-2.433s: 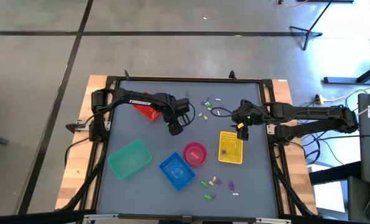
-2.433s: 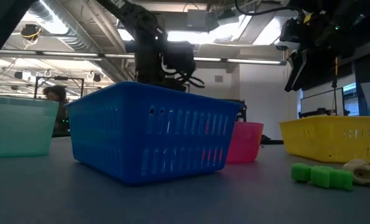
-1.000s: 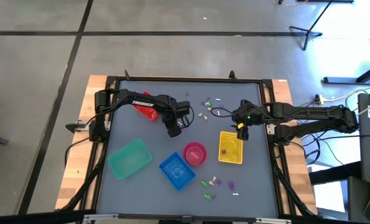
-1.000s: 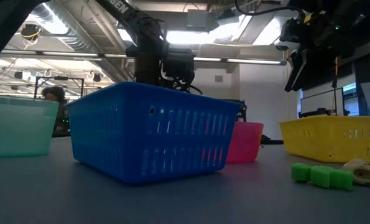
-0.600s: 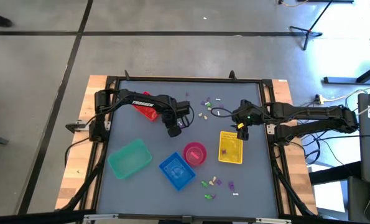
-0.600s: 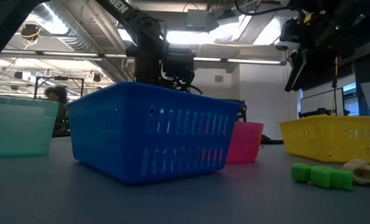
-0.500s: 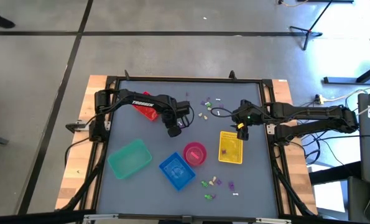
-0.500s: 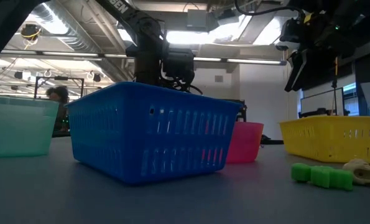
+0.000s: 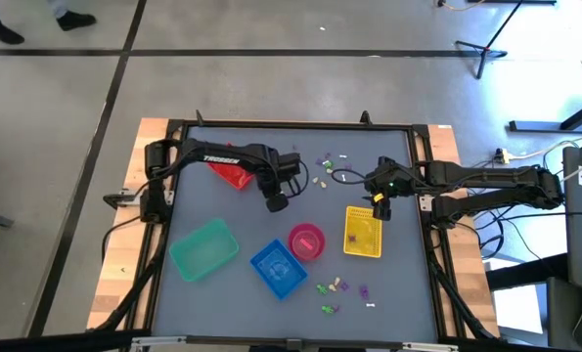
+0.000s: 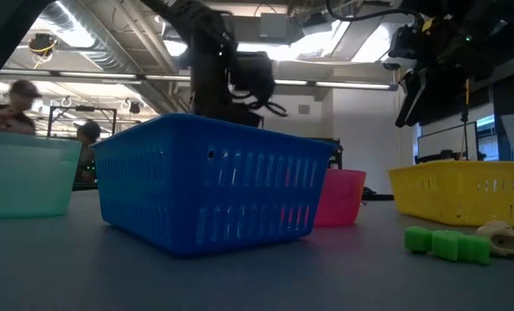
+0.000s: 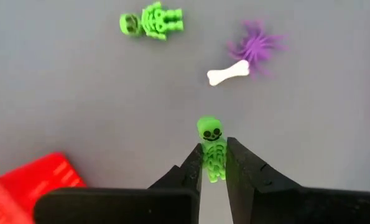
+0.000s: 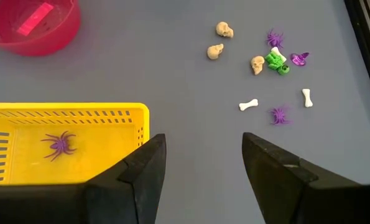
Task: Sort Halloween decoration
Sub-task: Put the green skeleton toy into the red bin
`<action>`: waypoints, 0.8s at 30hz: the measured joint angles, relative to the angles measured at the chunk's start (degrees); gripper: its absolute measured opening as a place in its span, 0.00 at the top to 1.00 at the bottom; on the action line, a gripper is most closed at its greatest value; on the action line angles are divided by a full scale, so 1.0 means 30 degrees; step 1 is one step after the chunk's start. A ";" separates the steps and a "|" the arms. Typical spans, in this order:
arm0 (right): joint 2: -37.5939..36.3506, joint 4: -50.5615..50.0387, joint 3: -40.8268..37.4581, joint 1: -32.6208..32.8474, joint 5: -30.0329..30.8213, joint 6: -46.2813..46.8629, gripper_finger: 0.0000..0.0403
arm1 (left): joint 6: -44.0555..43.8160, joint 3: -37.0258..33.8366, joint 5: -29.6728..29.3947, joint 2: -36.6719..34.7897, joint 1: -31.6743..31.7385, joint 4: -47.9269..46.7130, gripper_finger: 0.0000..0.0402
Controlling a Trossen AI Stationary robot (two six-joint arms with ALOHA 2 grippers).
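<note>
Left fingers (image 11: 214, 163) shifted, pinching green skeleton (image 11: 212, 147), bone (image 11: 228, 74) beyond, right fingers (image 12: 200, 155) spread.

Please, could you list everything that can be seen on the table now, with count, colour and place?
Red plastic basket: one, far left, partly under the left arm.
Teal plastic basket: one, near left.
Blue plastic basket: one, near centre.
Pink round bowl: one, centre.
Yellow plastic basket: one, right of the bowl; purple spider inside.
Loose trinkets: several, green, purple, white, cream; far centre.
Second trinket cluster: several, near edge.
Left end effector: shut on a green plastic skeleton.
Right end effector: open, beside the yellow basket.
</note>
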 joint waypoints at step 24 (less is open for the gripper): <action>0.0000 0.0882 0.0000 0.0000 0.0000 -0.0005 0.48 | 0.4206 0.6121 -0.4173 -0.0080 0.2287 -1.0325 0.93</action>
